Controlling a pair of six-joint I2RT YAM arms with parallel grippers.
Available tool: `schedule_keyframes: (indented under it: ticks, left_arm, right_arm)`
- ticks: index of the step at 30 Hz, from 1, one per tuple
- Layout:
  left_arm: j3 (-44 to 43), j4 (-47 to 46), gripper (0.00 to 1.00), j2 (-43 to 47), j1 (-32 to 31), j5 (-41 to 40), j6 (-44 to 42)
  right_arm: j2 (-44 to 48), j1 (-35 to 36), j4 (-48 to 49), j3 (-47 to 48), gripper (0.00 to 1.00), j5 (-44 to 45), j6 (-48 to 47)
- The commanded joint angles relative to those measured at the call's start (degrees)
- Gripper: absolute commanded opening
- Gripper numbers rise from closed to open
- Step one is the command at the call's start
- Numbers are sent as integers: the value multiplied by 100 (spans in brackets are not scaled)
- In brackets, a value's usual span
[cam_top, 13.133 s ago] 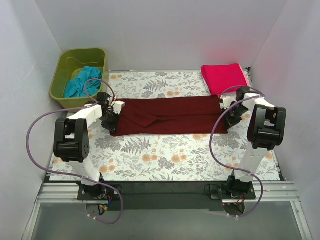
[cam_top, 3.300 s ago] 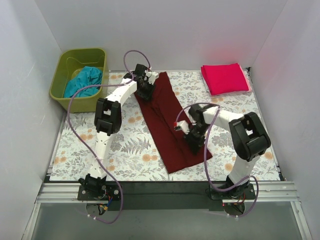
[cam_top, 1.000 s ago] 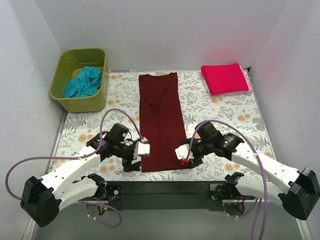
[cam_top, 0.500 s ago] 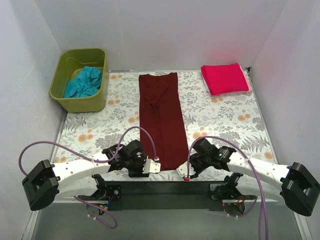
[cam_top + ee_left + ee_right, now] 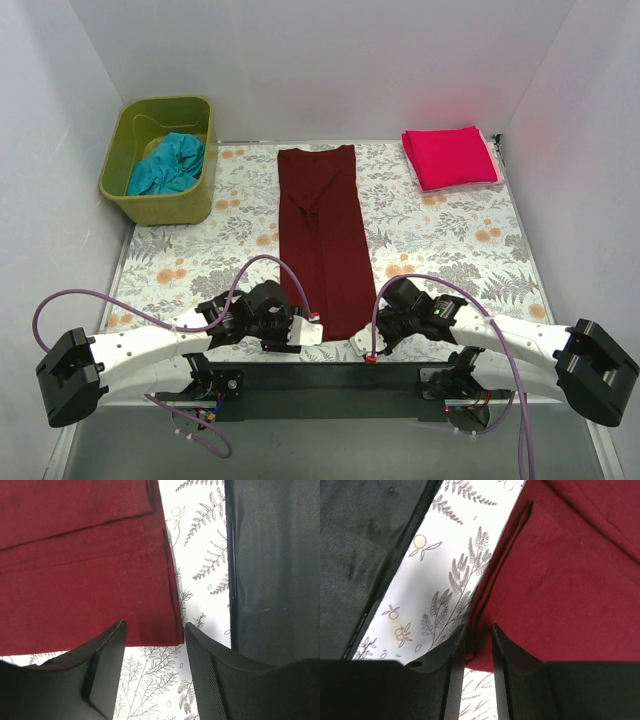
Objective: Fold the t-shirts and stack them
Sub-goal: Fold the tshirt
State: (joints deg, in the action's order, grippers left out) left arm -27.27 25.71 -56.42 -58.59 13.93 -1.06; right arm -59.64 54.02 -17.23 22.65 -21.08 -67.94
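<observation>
Black strip [image 5: 330,378] is running along the near edge of the floral tabletop [image 5: 450,250], both claws working just beyond it.

Left claw [image 5: 310,332] is sitting low at the near left corner of the maroon shirt [image 5: 320,240]. In its wrist view the fingers [image 5: 102,672] are standing spread. The hem corner is lying flat in the gap between them, not gripped.

Right claw [image 5: 366,346] is sitting low at the near right corner. Its wrist view is showing the fingers [image 5: 455,655] slightly apart, closing on the shirt's folded side edge just above the hem.

Both arms are reaching in low from the sides, elbows swung out wide.

Maroon shirt is lying flat as a long narrow band, folded lengthwise. It is running straight from the near edge to the far edge, about the middle of the tabletop. A seam and a fold line are showing along it.

Far left: green bin [image 5: 165,205] is standing at the tabletop's corner, teal shirt [image 5: 168,165] lying crumpled inside it.

Far right: pink shirt [image 5: 452,157] is lying folded into a neat rectangle at the corner, well apart from the maroon one.
</observation>
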Motion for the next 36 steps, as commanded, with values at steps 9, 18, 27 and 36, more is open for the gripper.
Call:
schedule_keyframes:
  ticks: [9, 18, 27, 36]
  left_arm:
    - [-157, -145, 51, -474, -74, 198, -17]
    - [459, -699, 43, -887, -302, -207, -307]
    - [407, -357, 2, -1213, -329, -312, -202]
    - [-77, 56, 0, -343, -285, -251, 62]
  right_arm:
    - [-505, 56, -289, -130, 16, 315, 185]
    - [-329, 65, -377, -218, 1, 359, 352]
    - [-189, 65, -570, -51, 1, 403, 721]
    - [374, 47, -746, 371, 1, 623, 1099]
